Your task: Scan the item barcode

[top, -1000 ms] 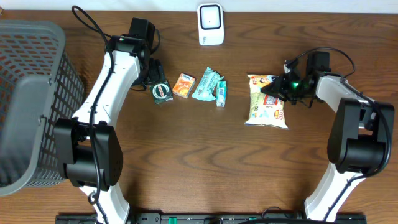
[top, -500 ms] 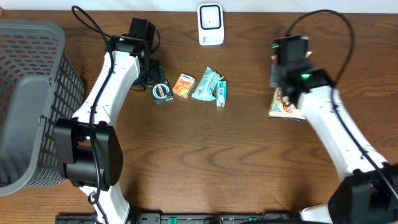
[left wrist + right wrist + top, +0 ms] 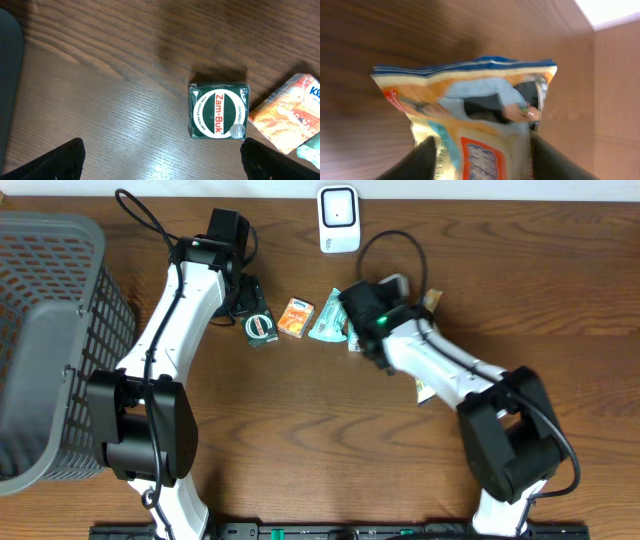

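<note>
Right gripper has the snack bag between its fingers, blurred, can't tell if clamped or loose. Bag is mid-table, near-right of the scanner, likely angled to show its barcode. Left gripper gapes wide, idle over the Zam-Buk box.

A dark brown wooden table, strongly grained, is seen across nearly the whole overhead view. A pale strip is shown beyond its far edge. A soft sheen is reflected on the wood in the left wrist view. Lighter wood panelling and a bright white patch are caught in the right wrist view.
</note>
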Robot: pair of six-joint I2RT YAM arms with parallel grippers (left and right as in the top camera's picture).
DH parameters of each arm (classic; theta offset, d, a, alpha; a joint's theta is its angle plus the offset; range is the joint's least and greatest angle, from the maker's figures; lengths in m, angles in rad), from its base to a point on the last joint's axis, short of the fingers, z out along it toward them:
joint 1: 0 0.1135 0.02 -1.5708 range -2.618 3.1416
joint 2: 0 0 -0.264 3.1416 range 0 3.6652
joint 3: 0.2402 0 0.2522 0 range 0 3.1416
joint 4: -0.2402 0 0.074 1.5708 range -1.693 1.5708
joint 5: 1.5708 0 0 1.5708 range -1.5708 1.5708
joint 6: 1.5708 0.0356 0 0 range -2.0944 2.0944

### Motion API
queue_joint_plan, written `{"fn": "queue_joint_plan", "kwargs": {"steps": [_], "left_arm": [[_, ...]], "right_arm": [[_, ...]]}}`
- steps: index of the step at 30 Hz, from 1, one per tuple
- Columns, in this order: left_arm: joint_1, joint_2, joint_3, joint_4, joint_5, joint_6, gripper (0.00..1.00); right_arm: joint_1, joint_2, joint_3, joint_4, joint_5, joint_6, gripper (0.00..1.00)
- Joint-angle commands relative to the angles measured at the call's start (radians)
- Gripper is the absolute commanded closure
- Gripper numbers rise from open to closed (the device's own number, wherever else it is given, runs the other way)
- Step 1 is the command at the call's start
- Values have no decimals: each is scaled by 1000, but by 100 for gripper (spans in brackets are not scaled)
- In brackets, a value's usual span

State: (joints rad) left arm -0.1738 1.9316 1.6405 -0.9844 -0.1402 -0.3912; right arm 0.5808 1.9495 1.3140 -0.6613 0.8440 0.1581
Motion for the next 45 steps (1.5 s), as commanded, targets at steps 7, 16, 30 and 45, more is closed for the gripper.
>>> {"fn": "queue_joint_plan", "kwargs": {"steps": [7, 16, 30, 45], "left_arm": [[0, -7, 5, -2, -6, 9, 2], [0, -7, 5, -2, -6, 9, 2], [0, -7, 5, -2, -6, 9, 2], [0, -7, 5, -2, -6, 9, 2]], "right_arm": [[122, -14, 151, -44, -95, 1, 32], [60, -14, 285, -203, -106, -89, 17], [-24, -12, 27, -149, -241, -108, 1], [-146, -12, -248, 211, -358, -115, 31]]}}
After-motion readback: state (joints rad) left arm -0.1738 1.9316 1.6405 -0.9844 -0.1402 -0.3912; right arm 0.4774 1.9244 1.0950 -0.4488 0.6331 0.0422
